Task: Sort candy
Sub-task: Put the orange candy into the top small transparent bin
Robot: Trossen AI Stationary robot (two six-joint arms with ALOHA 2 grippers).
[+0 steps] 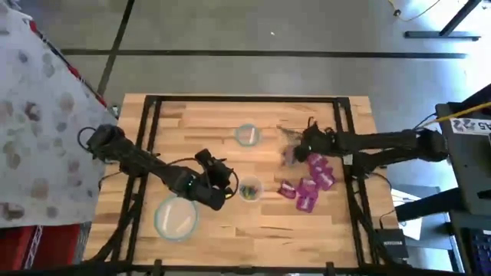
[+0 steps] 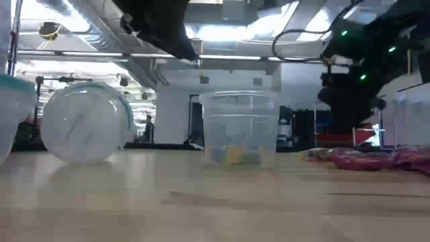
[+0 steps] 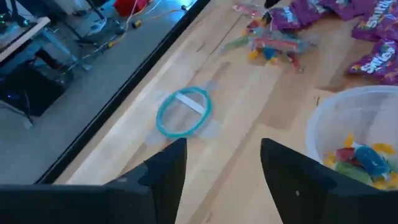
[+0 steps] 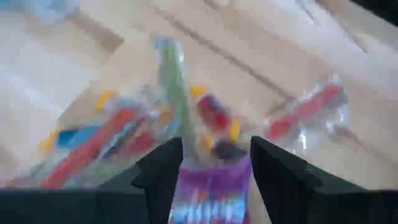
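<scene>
1. The left gripper (image 1: 230,184) is hovering with fingers spread apart, just beside the small cup (image 1: 250,188) of sweets.
2. The right gripper (image 4: 214,165) is part open over a purple packet (image 4: 208,193) and the candy (image 1: 309,182) pile.

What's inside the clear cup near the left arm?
The clear cup holds a few small wrapped candies, yellow, blue and green. Its wall and the picture's edge hide the rest of its bottom.
</scene>
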